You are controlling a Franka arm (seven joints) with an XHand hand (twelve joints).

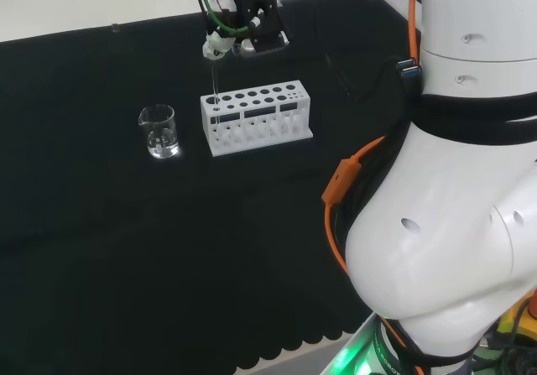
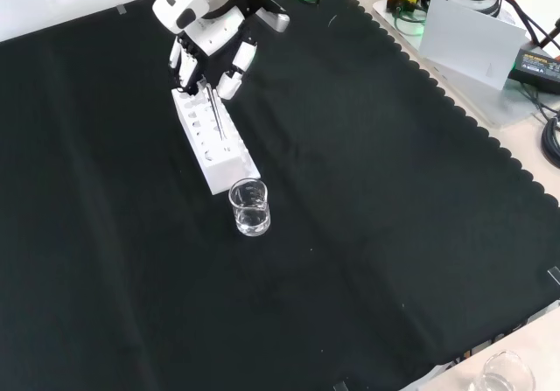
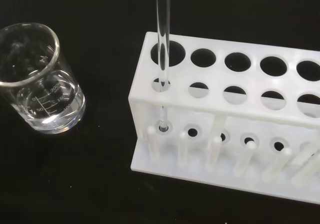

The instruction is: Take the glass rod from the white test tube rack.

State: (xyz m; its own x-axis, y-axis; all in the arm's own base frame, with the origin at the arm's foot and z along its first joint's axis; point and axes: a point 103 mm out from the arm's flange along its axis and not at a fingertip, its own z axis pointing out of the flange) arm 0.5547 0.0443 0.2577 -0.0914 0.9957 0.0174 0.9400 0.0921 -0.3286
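Black cloth (image 1: 126, 249) covers the bench. Head view: white test tube rack (image 1: 256, 117) sits in the upper middle of the frame, its long side running left to right, with 2 rows of round holes on top. A clear beaker (image 1: 159, 132) stands just left of the rack, apart from it, with a little clear liquid at the bottom. The hand (image 1: 220, 46) hangs above the rack's left end, at the top centre of the frame, fingers pointing down and curled in on the top of the glass rod (image 1: 213, 90). The rod runs straight down from the fingers into the end hole at the rack's left. The arm's white links (image 1: 470, 182) fill the right of this frame. Front view: the hand (image 2: 208, 45) comes in at the upper left, its fingers closed around the rod (image 2: 216, 115), which slants down over the rack (image 2: 215, 142); the beaker (image 2: 250, 207) stands just below the rack's near end, toward frame centre. Wrist view: the rod (image 3: 162, 38) passes upright through the corner hole of the rack (image 3: 235, 134) nearest the beaker (image 3: 42, 78), continues through the open space below, and its tip sits in or just above the small base hole. Whether the tip touches the base is unclear.
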